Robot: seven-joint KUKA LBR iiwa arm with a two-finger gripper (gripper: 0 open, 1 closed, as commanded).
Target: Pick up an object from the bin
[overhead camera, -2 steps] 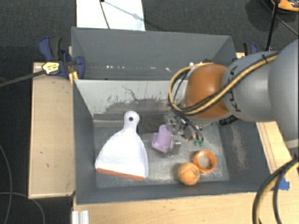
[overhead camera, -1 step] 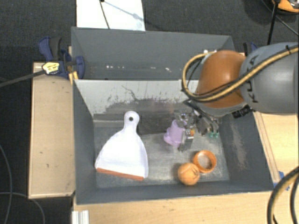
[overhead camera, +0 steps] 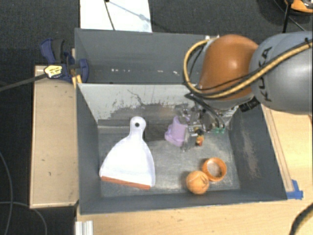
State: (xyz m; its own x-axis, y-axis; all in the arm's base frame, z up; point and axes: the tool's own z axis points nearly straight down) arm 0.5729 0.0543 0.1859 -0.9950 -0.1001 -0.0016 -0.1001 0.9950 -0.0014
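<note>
- Lilac lump [overhead camera: 175,132] lies mid-bin [overhead camera: 137,53], just beside the lowered gripper [overhead camera: 191,129] and nearest to it, so likely the pick; claw clenched or released, I cannot tell.
- Orange ball [overhead camera: 197,182] and orange ring [overhead camera: 214,169] sit side by side nearer the front.
- White dustpan [overhead camera: 129,160] lies flat on the left, well apart.
</note>
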